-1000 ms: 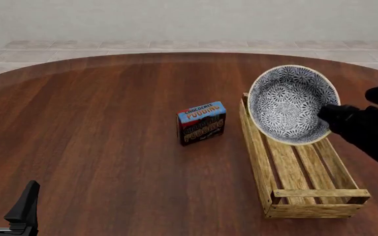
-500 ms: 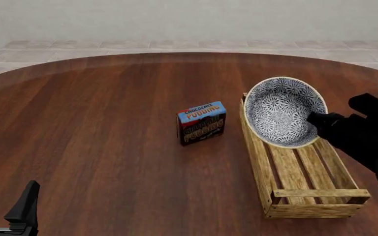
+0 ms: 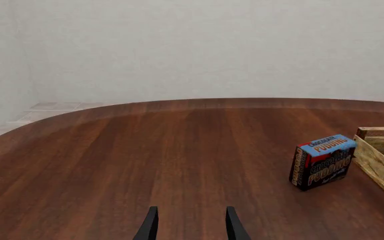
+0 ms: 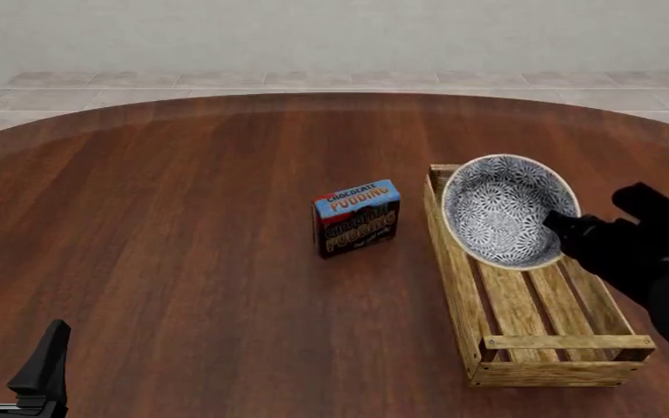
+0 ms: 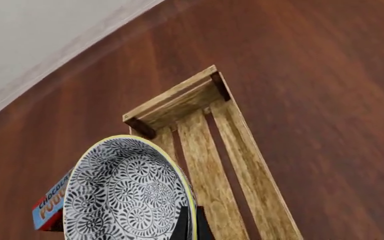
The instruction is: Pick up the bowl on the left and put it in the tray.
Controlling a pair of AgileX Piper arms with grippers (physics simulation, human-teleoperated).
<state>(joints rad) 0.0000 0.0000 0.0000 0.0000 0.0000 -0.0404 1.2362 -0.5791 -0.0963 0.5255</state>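
**Bowl comes down over the far end of the tray**

The right gripper (image 4: 557,228) has the bowl (image 4: 507,210) pinched by its rim, one finger visible inside the lip in the right wrist view and the bowl (image 5: 128,192) tilted steeply on edge, its patterned inside facing back toward the arms. A second ago it hung higher and looked larger in the front view; since then it has sunk toward the tray (image 4: 470,313) and now sits over the tray's far end, its lower rim down around the level of the slats. Whether it actually touches the wood I cannot tell from here.

The tray (image 5: 242,165) lies along the table's right side, its long axis running away from the arms. The pudding box (image 4: 357,217) stands near the middle of the table, just to the left of the tray's far corner and apart from it.

The left gripper (image 3: 188,226) waits at the near left edge of the table, its fingers spread and holding nothing.

To my eye the carry is nearly finished: what remains is to settle the bowl flatter and let go. Released at this tilt, it may roll or rock against the tray's side.
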